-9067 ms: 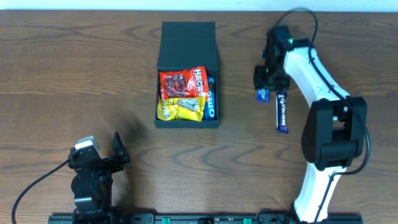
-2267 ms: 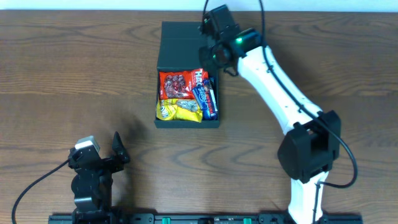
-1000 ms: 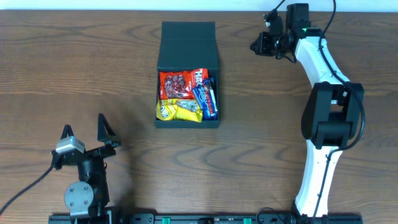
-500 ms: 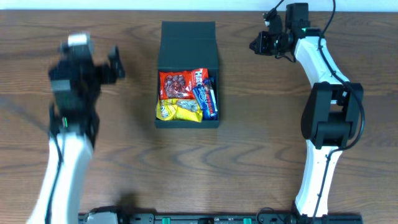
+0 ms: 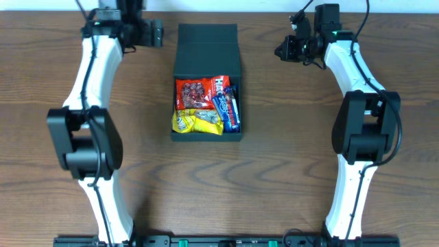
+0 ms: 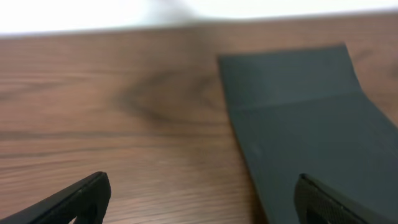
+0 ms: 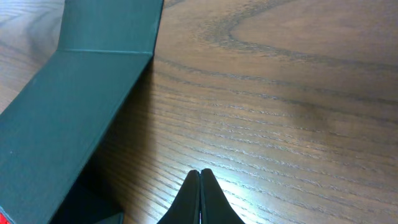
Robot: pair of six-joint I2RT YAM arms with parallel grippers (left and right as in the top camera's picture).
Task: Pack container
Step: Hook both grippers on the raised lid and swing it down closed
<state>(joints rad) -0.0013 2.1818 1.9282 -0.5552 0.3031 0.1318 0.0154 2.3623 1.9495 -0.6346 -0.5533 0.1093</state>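
I find the box [image 5: 207, 51] at the middle of the far half of the table [image 5: 309, 171]. Its flap lid lies open and flat on the wood, on the side away from the arms' bases. The open tray holds a red packet [image 5: 200, 90] at the lid end, a yellow packet [image 5: 199, 121] at the near end, and a blue bar [image 5: 226, 110] along the right wall. All three lie inside the walls.

The left gripper [image 5: 155, 33] is stretched out to the far edge of the table, just beside the left far corner of the lid. Its jaws stand wide apart with nothing between them. In the left wrist view I see bare wood ahead and the dark lid running off to the right; I cannot tell whether either fingertip touches the lid.

The right gripper [image 7: 200, 177] is on the opposite side, near the right edge of the lid but apart from it. Its fingers are pressed together, tip to tip, and hold nothing. In the right wrist view they point over bare wood, with the lid to their left.
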